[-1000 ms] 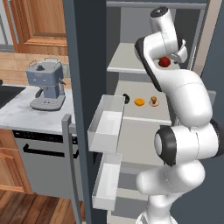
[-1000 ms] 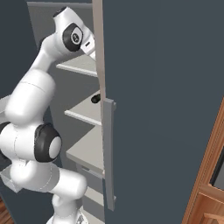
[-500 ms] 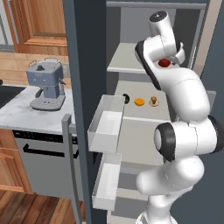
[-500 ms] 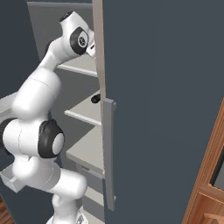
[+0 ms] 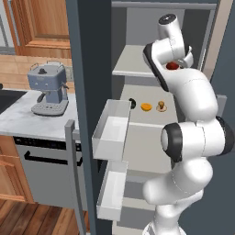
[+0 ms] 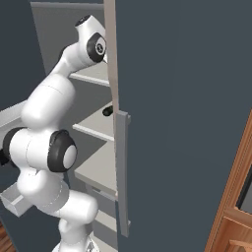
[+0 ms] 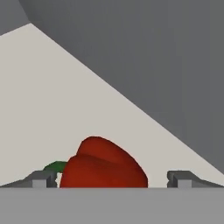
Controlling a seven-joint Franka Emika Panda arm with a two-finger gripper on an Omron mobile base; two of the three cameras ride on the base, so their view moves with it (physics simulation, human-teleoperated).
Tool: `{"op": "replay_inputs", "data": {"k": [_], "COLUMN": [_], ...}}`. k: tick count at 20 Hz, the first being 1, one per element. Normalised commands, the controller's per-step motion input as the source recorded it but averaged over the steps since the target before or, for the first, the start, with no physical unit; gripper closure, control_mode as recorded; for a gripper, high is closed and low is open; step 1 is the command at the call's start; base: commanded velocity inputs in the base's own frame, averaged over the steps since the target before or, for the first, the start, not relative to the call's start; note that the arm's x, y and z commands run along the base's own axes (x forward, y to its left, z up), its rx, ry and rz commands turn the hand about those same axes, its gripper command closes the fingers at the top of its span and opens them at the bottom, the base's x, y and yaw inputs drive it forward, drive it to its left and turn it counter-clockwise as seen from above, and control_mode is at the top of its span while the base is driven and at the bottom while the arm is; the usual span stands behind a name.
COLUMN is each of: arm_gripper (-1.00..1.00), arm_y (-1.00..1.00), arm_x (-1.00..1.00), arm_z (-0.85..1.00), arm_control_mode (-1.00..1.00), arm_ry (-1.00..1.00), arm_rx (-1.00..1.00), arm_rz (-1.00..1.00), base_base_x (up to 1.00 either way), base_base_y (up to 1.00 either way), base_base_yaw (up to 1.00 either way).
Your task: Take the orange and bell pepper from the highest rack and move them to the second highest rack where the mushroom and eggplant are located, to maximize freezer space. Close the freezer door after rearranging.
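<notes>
Bell pepper (image 7: pixel 103 164) lies on the top rack (image 7: pixel 52 100) between the hand's (image 7: pixel 111 178) wide-spread fingers.

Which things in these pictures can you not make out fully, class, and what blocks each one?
- Bell pepper: lower part hidden behind the gripper in the hand view; mostly behind the arm in the left base view.
- Dark item beside the orange: half hidden by the door bin.
- Gripper: just its tips show.

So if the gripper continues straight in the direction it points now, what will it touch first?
Most likely the red bell pepper. In the hand view it lies on the top rack directly ahead of the open gripper, between the two fingertips. Depth is uncertain, but nothing else stands in front of it.
</notes>
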Motion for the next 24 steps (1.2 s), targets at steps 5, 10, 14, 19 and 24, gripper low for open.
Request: {"op": "replay_inputs", "data": {"k": [5,10,14,19,24], "arm_gripper": [-1.0,-1.0,-1.0,1.0,1.0], "arm_y": [-0.03,0.0,0.0,0.0,0.0], "arm_x": [0.0,0.0,0.0,0.0,-0.07], "arm_z": [-0.08,-0.15,-0.24,-0.21,-0.14], "arm_control_mode": [-1.0,-1.0,-1.0,-1.0,-1.0], "arm_ry": [0.0,0.0,0.0,0.0,-0.02], "arm_rx": [0.0,0.0,0.0,0.0,0.0], "arm_rz": [0.0,0.02,0.03,0.02,0.02], "base_base_x": [0.0,0.0,0.0,0.0,0.0], "base_base_y": [0.0,0.0,0.0,0.0,0.0], "base_base_yaw": [0.0,0.0,0.0,0.0,0.0]}}
